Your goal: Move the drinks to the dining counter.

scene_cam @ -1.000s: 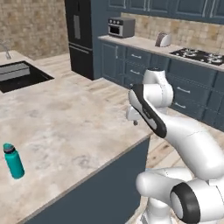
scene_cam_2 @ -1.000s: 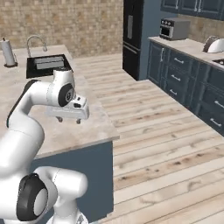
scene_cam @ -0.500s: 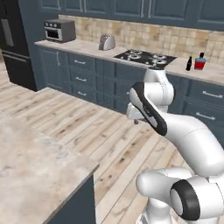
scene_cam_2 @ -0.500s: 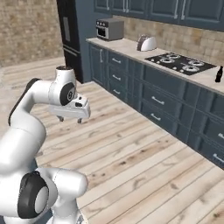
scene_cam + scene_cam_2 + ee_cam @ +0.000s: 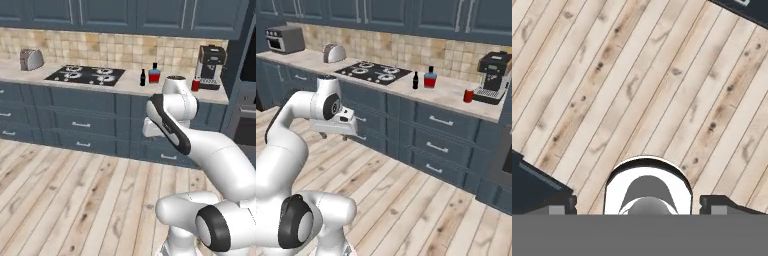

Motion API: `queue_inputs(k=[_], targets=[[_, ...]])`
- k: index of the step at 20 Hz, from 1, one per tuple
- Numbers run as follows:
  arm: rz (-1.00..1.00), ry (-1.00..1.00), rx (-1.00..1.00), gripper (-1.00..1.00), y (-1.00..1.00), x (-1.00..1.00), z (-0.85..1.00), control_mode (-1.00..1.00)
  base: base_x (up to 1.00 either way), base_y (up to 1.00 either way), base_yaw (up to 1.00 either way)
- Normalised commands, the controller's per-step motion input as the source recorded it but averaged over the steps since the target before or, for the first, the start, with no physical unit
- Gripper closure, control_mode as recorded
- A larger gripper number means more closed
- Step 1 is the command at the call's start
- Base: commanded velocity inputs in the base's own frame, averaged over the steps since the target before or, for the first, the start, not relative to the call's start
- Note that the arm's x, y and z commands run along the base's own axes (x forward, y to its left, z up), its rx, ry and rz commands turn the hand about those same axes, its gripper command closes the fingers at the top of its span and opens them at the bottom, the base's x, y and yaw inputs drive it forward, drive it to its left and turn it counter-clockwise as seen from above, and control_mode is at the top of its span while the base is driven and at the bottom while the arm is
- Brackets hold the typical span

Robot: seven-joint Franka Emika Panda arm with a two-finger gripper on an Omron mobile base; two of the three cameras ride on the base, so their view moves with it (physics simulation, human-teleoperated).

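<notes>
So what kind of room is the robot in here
A home kitchen, rendered: a black stove set in a counter with a tiled backsplash, a toaster and a coffee machine.

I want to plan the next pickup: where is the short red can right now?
The red can stands on the stove counter, right beside the coffee machine, to the right of the blue bottle and small black bottle in the right base view.

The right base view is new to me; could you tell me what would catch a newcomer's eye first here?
The white arm dominates the foreground, its gripper open and empty above the wooden floor. Behind it, on the marble counter beside the black stove, stand a small black bottle, a flat blue bottle and a short red can.
</notes>
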Motion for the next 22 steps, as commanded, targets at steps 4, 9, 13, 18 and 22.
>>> queue_inputs(k=[4, 9, 13, 18, 22], targets=[[0.0, 0.0, 0.0, -1.0, 0.0, 0.0, 0.0, 1.0, 0.89, -0.08, -0.57], [0.0, 0.0, 0.0, -1.0, 0.0, 0.0, 0.0, 1.0, 0.99, 0.0, -0.46], [0.0, 0.0, 0.0, -1.0, 0.0, 0.0, 0.0, 1.0, 1.0, 0.01, -0.31], [0.0, 0.0, 0.0, -1.0, 0.0, 0.0, 0.0, 1.0, 0.83, 0.0, -0.17], [0.0, 0.0, 0.0, -1.0, 0.0, 0.0, 0.0, 1.0, 0.33, 0.0, -0.09]])
